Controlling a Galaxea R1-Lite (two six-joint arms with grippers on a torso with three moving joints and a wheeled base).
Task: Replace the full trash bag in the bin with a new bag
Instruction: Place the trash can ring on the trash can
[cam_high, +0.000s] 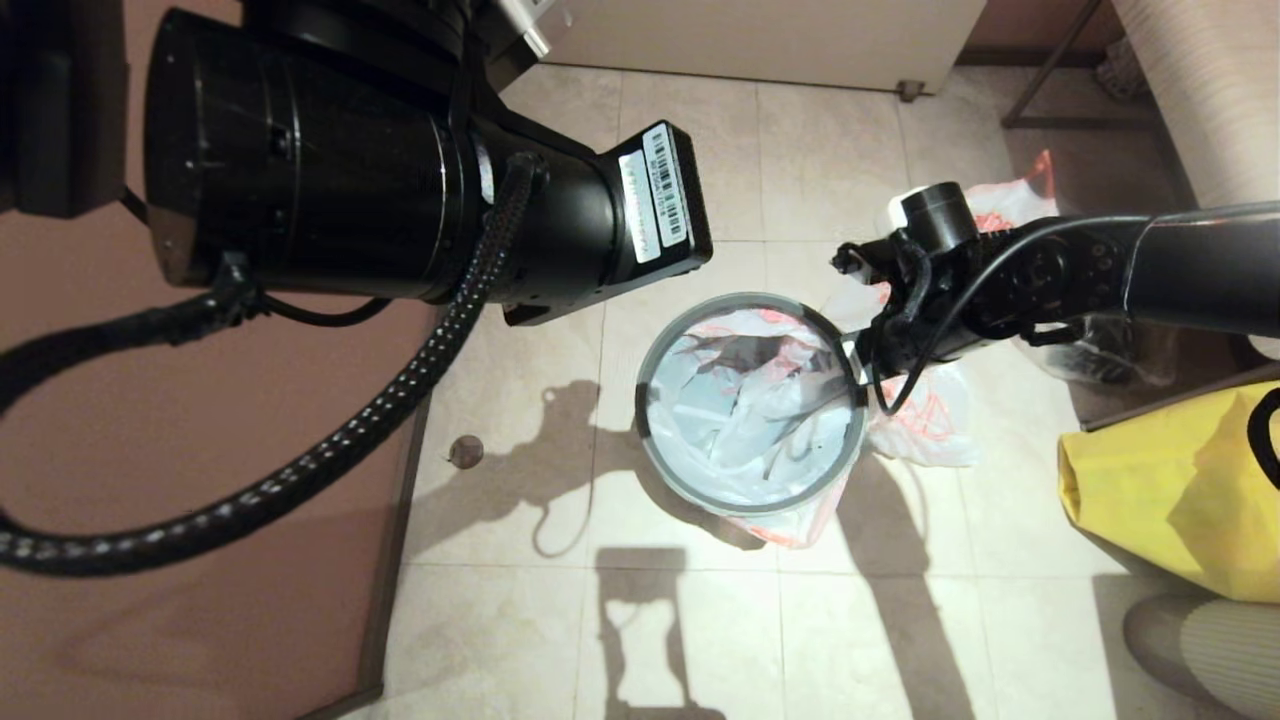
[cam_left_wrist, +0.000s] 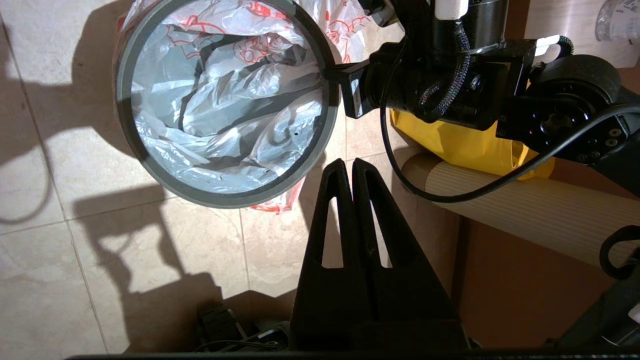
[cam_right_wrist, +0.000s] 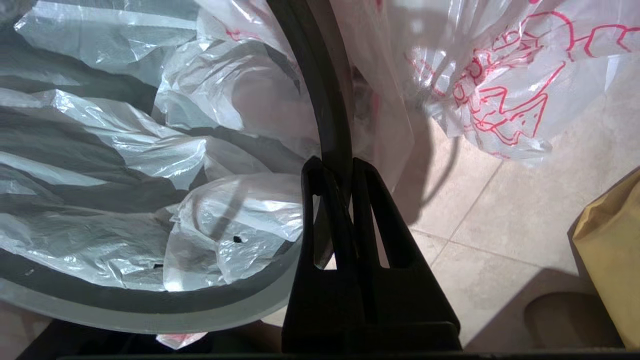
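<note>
Although the thin white see-through new bag (cam_high: 745, 420) with red print already lined the small round grey bin (cam_high: 752, 505) at the centre of the tiled floor (cam_high: 700, 620), its skirt hung loose under the separate grey ring rim (cam_high: 648, 400), most at five o'clock. The right gripper (cam_right_wrist: 340, 167), jaws pressed together on the rim at three o'clock, seemed to pinch ring and plastic alike; I judged that a pull from there could lift the ring, tear the film or tip the light bin. The left gripper (cam_left_wrist: 352, 167) hung shut and empty near the bin. The lumpy printed full trash bag (cam_high: 930, 420) lay just beside the bin at three o'clock, crowding the right arm. Farther off, the big yellow bag (cam_high: 1170, 500) stood at four o'clock.
</note>
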